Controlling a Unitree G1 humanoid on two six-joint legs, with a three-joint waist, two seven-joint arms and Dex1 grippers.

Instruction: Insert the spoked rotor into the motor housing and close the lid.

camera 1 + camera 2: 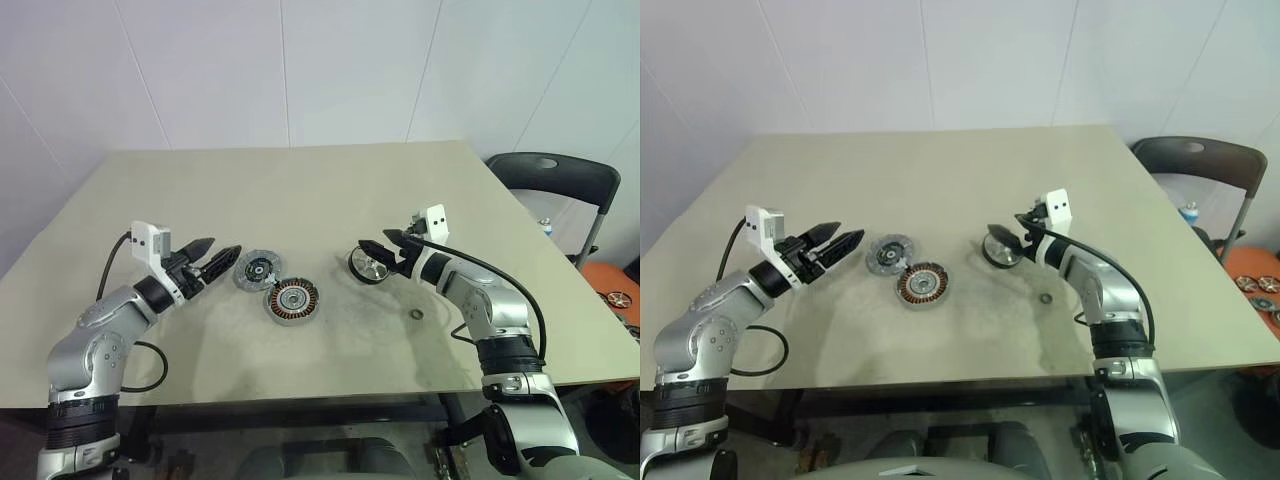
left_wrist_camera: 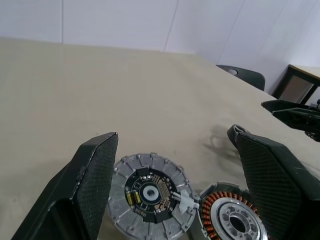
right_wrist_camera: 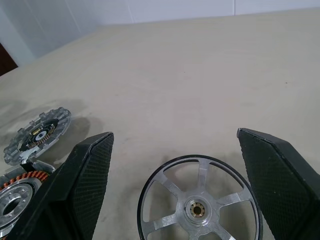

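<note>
Shiny silver spoked rotor (image 3: 201, 205) with black rim, right of copper-wound motor housing (image 1: 292, 300), looks rigid, slick, light: pinch across rim; right gripper (image 1: 376, 249) and left gripper (image 1: 220, 255) both spread, empty.

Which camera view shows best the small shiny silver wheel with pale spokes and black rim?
The right wrist view: the spoked rotor lies close, spokes and hub plain, between the open right gripper fingers. Both eye views show it small.
</note>
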